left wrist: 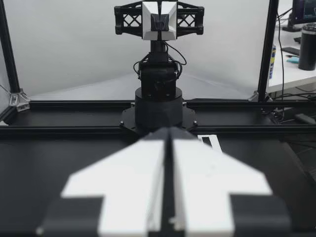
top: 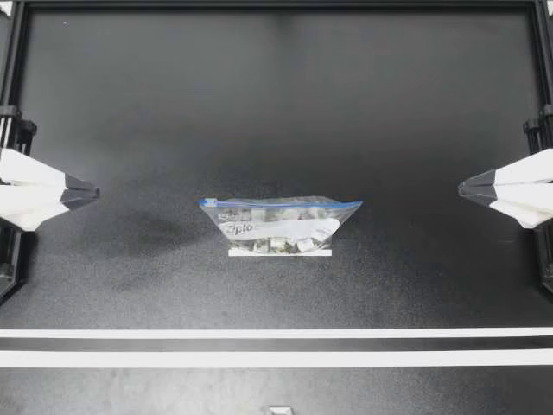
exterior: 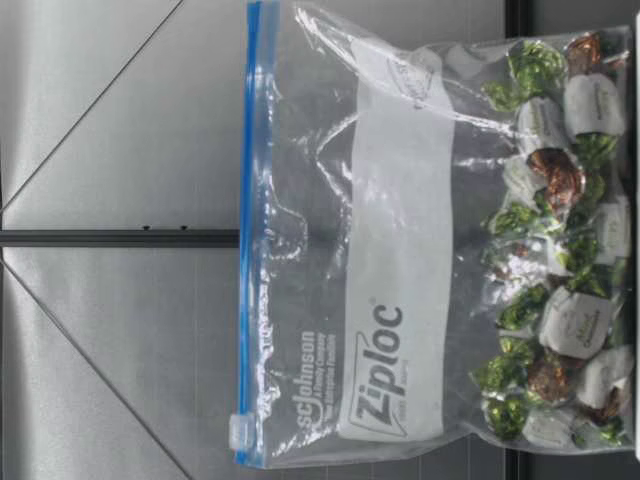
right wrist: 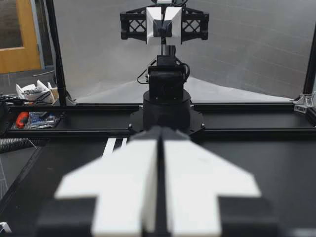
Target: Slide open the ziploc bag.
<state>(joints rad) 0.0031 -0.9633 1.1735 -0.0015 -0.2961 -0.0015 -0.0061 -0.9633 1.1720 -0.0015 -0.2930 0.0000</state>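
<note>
- The bag (top: 279,226) is seen standing in the middle of the worktop (top: 276,112), with its blue zip strip (exterior: 250,230) uppermost
- The slider (exterior: 240,432) is found at one end of that strip, and wrapped sweets (exterior: 560,320) are heaped in the bag's bottom
- The left tool (top: 86,192) is pressed together at the worktop's left edge, well apart from the bag, with nothing gripped
- The right tool (top: 467,187) is pressed together at the right edge, with nothing gripped

Pale backdrop walls (left wrist: 74,49) surround the black table (top: 276,104).
</note>
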